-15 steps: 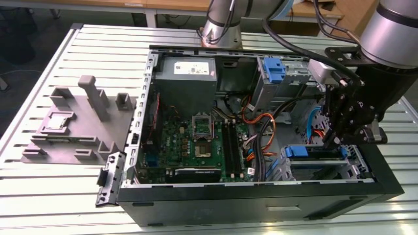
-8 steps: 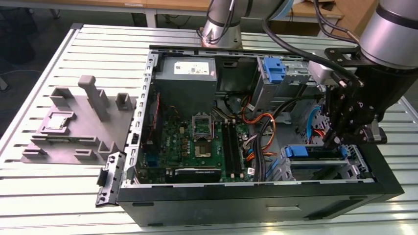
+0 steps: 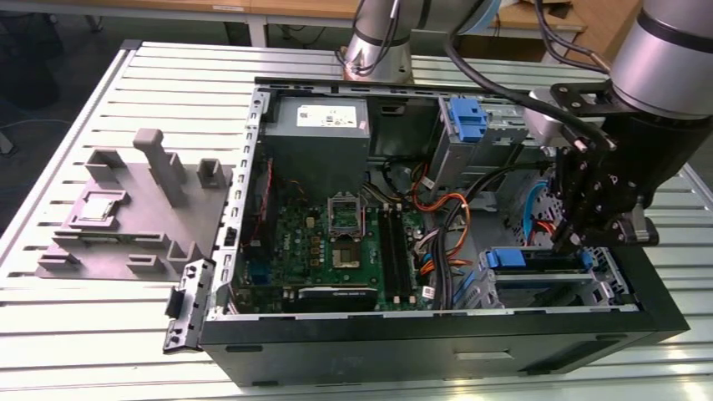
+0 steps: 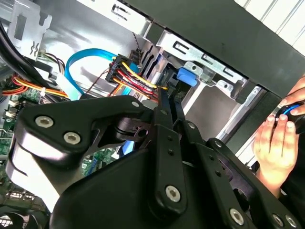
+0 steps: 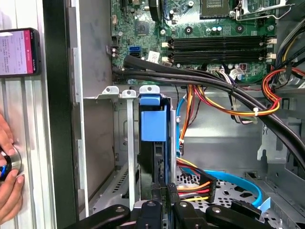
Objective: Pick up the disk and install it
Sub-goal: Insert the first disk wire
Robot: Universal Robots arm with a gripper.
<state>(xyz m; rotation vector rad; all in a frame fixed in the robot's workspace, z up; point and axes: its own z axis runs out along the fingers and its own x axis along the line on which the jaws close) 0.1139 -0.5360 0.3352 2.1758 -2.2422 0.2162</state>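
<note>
While the arm is reaching down at the right of the exterior view, its claw (image 3: 579,242) is sitting just above the drive cage (image 3: 543,280) at the lower right of the open computer case (image 3: 446,334). In the first wrist view the claw (image 5: 161,202) is appearing at the bottom centre of the frame with its fingers drawn close together on the edge of the disk (image 5: 153,119), which is standing on edge in a slot of the cage, its blue bracket facing the camera. So the claw looks to be closing on the disk, which is sitting partly or wholly in the bay; how deep it is seated cannot be told.

Several risks are showing, nearest first. A bundle of red, yellow and black power wires (image 5: 195,186) is lying just beside the claw, and a blue flat cable (image 5: 238,183) is curving next to it; either could be getting caught or pinched if the disk is pressed further. A slight tilt could be jamming the bracket against the metal slot walls. Farther off, thick black cables (image 5: 200,78) are crossing ahead of the motherboard (image 5: 214,28). At the left edge of the first wrist view a person's hand (image 5: 7,176) is resting on the tabletop (image 5: 28,143) near a phone (image 5: 18,51), close to the case wall.
</note>
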